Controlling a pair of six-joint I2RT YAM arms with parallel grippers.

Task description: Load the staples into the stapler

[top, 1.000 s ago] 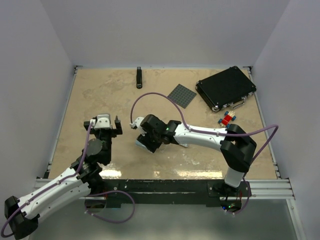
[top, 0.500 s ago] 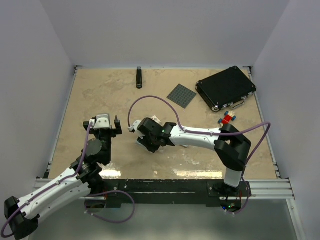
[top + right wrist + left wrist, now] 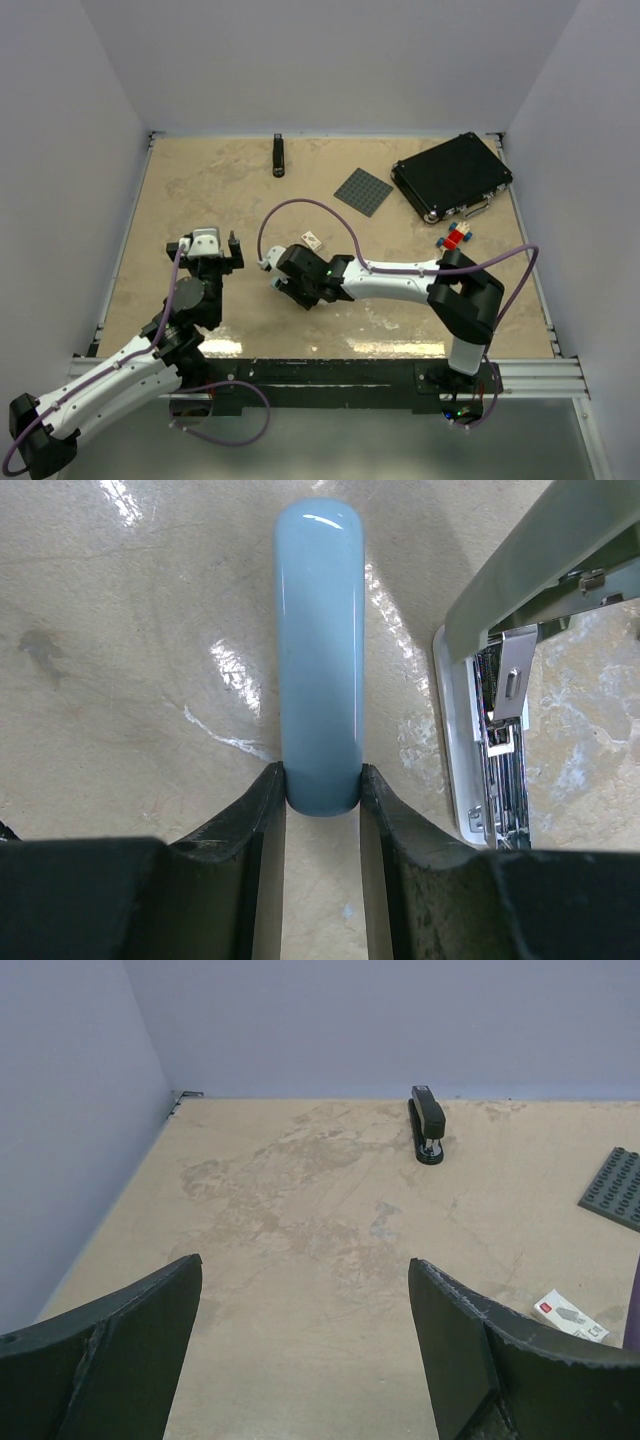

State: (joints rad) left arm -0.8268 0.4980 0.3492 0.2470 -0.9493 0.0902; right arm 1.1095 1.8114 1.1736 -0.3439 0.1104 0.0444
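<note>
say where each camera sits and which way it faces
top external: above and behind both arms, looking down on the table; both show
left wrist: on the left gripper, facing the far wall; its open fingers show
right wrist: on the right gripper, facing down at the pale blue stapler part between its fingers
shared: top and left wrist both show the black stapler

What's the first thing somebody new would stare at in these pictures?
Probably the shiny blue part, lying mid-table with the right gripper pinching its near end. Just beside it sits the stapler, opened up with silvery metal showing. After that, the big black case at the far right corner, and the left gripper hanging wide open on the left.
</note>
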